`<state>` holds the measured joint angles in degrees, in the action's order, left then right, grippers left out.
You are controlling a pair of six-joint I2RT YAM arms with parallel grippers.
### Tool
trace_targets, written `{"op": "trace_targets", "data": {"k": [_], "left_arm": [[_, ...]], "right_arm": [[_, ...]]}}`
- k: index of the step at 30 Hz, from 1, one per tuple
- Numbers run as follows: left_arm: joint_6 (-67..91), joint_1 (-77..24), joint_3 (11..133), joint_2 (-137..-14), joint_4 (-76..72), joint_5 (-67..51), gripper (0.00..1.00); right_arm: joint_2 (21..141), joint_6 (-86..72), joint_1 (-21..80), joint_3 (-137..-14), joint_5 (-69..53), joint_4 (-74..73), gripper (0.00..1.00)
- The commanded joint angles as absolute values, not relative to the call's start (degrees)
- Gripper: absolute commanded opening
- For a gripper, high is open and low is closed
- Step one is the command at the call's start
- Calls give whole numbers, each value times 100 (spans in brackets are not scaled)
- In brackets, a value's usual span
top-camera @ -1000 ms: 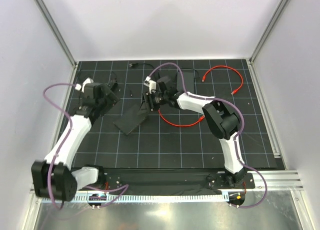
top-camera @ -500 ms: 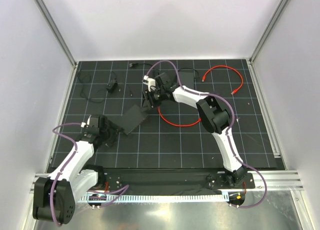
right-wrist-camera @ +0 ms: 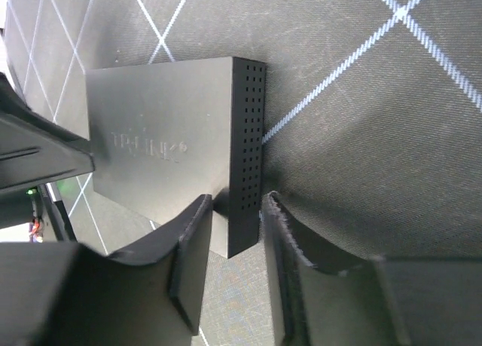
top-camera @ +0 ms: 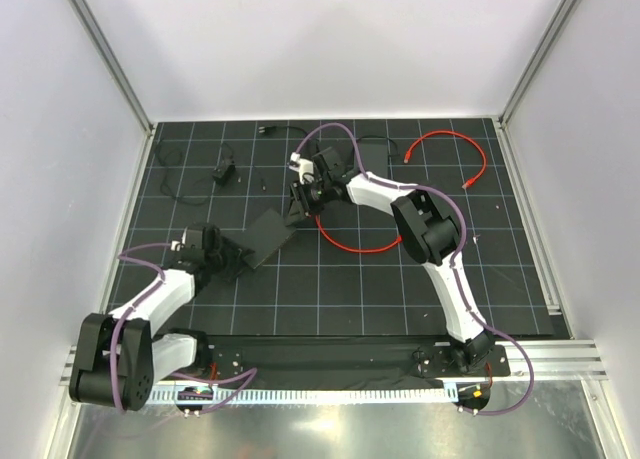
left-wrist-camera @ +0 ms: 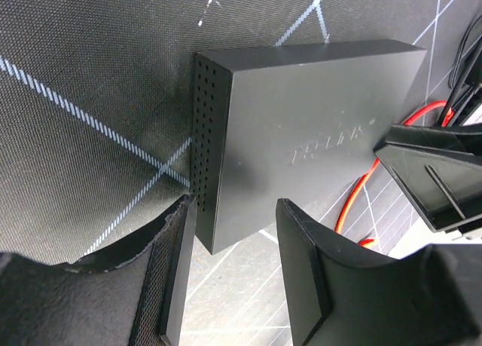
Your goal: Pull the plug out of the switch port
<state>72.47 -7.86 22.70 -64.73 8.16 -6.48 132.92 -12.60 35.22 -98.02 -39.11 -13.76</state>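
Diagonally, switch [top-camera: 262, 239] long axis near-left to far-right.

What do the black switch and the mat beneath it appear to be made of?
Switch: probably matte black moulded plastic, judging by embossed lettering and punched vent holes; painted metal is possible. Mat: seemingly woven fabric, showing fine weave texture under printed white grid lines.

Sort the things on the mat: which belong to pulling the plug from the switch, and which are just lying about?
For the job: black switch, red cable beside it, left gripper, right gripper.
Lying about: small black adapter, black cable at the far edge.
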Motion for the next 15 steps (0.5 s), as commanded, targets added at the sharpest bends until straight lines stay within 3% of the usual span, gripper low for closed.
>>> {"op": "trace_targets", "data": {"k": [1,15], "left_arm": [[7330,-791,2276,-6548,299,-625,50],[6382,-440,3321,-7251,1098,218,49]], "right_arm": [[13228,-1397,3533,-9695,-4095,-1196,38],[13025,-1846,3779,-9079,-4667,-554,24]]}}
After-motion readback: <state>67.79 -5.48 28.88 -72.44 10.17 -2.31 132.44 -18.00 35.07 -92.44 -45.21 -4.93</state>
